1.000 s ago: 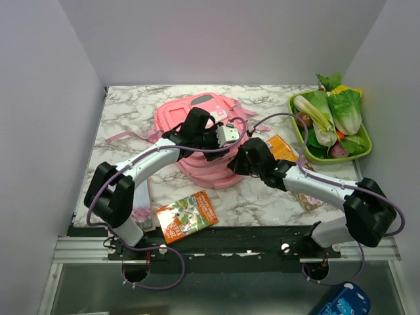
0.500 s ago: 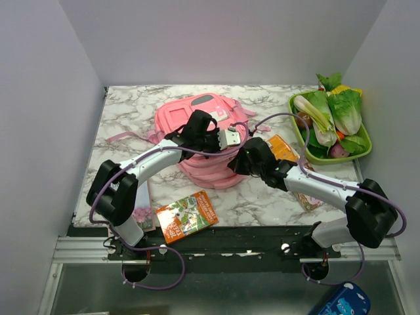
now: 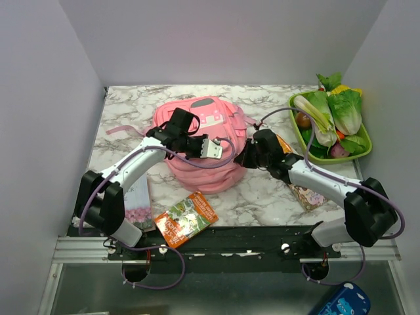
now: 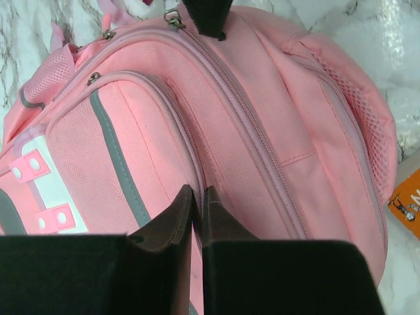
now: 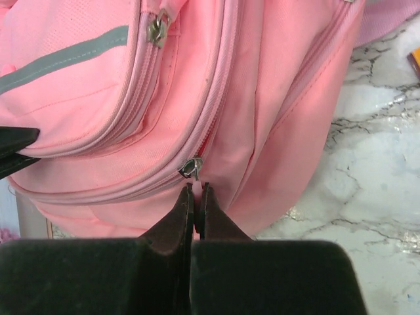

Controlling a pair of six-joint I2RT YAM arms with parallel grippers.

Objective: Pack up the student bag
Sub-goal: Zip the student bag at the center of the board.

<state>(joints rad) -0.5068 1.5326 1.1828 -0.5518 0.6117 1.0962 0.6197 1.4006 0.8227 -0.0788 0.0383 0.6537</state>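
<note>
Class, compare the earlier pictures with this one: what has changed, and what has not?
The left hand swung left across the student bag and closed, apparently pinching its fabric. The right hand shifted right, still shut beside a zip pull. The bag spread slightly. The vegetable tray stayed put.

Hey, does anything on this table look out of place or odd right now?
At the far right of the marble-look table, the green plastic tray of leafy vegetables looks out of place near the pink fabric backpack. A blue pouch-like item also lies below the near edge, off the table.
</note>
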